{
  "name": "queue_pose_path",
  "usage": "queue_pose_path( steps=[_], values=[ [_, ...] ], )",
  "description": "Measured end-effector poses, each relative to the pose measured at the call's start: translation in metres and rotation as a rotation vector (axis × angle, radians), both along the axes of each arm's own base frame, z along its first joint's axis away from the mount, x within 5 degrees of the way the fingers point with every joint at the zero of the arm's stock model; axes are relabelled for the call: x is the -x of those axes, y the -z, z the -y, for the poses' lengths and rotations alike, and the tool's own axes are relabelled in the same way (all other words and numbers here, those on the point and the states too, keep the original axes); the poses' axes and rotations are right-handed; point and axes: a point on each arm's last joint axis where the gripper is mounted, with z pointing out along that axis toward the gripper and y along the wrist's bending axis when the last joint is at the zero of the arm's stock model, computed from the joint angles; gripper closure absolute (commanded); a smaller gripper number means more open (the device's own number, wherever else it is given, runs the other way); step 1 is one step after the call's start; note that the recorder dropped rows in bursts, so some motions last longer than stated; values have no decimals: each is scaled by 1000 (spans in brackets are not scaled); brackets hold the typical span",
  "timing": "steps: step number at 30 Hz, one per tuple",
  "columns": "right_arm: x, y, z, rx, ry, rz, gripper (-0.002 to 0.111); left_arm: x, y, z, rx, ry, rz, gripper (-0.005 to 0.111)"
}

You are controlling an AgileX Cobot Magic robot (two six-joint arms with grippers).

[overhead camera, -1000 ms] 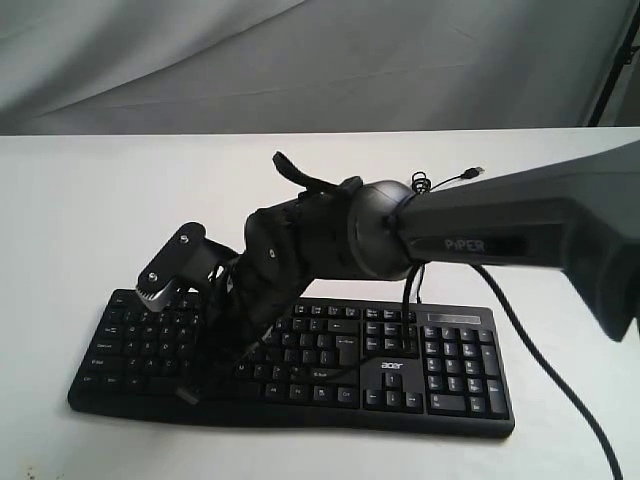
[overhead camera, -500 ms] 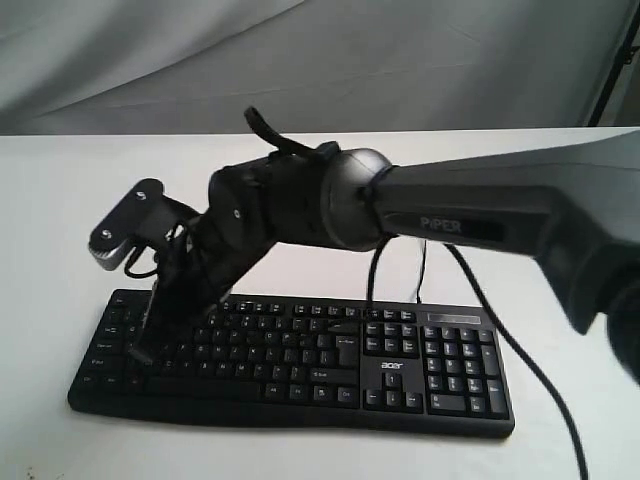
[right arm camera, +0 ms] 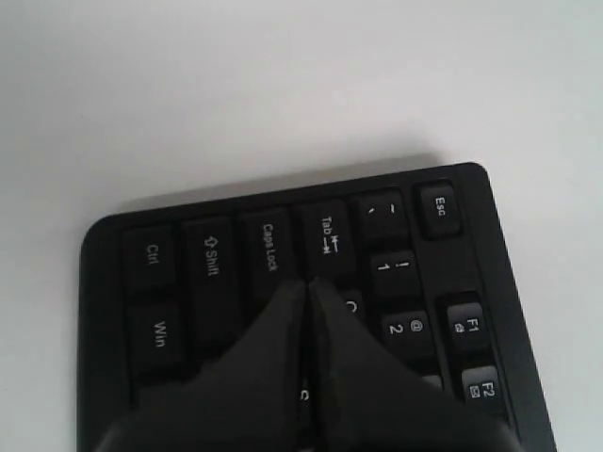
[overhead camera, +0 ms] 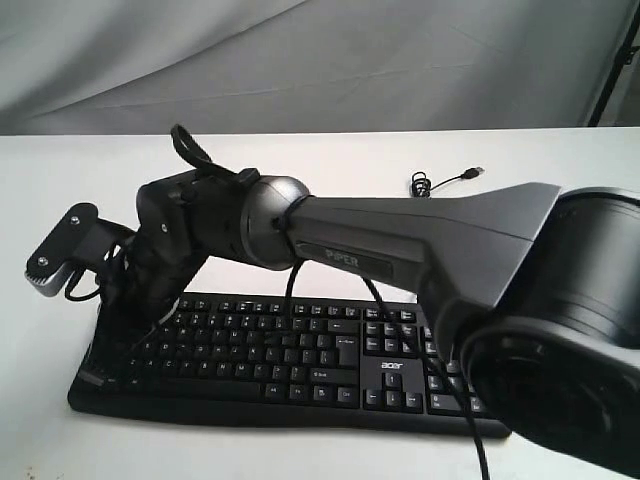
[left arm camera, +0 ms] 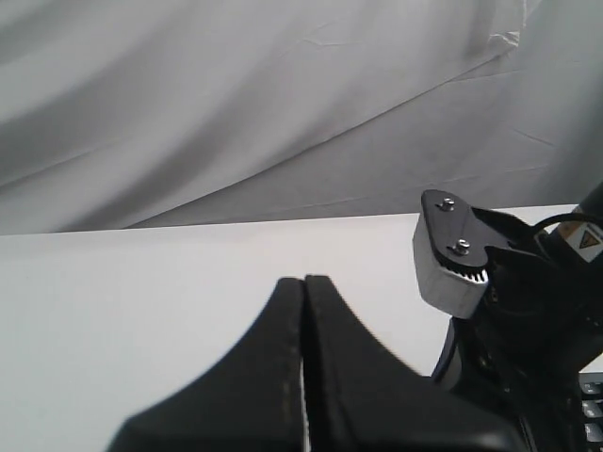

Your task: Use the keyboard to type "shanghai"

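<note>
Black, wide plastic keyboard with white legends (overhead camera: 300, 350) lies across the lower centre of the exterior frame on the white tabletop (overhead camera: 80, 170), number pad and "acer" logo toward its right end. Its thin black cable runs back to a small coil and a loose USB plug (overhead camera: 477, 171) at upper right of the table. The dark grey right arm (overhead camera: 400, 240) enters large from the lower right and reaches across the middle to the keyboard's left end. Right gripper (right arm camera: 306, 285): fingers pressed together with no gap, holding nothing; the wrist view puts the tips over the Tab / Caps Lock boundary, next to the Q row. Contact with a key cannot be confirmed, as the fingers hide the spot below them. Left gripper (left arm camera: 303, 282): fingers likewise closed flush and empty, above bare white table, with the right arm's grey-and-black wrist bracket (left arm camera: 448, 254) just beside it. Creased grey cloth backdrop (overhead camera: 320, 60) fills the upper frame.
</note>
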Motion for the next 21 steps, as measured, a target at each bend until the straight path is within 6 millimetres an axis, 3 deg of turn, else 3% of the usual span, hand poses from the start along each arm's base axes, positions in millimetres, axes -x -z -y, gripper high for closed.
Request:
queue_pose_path(
  steps=[6,21],
  values=[
    [1,12,0,22,-4,-23,108,0,0,0,0,0,0,107],
    [1,12,0,21,-17,-18,108,0,0,0,0,0,0,107]
  ],
)
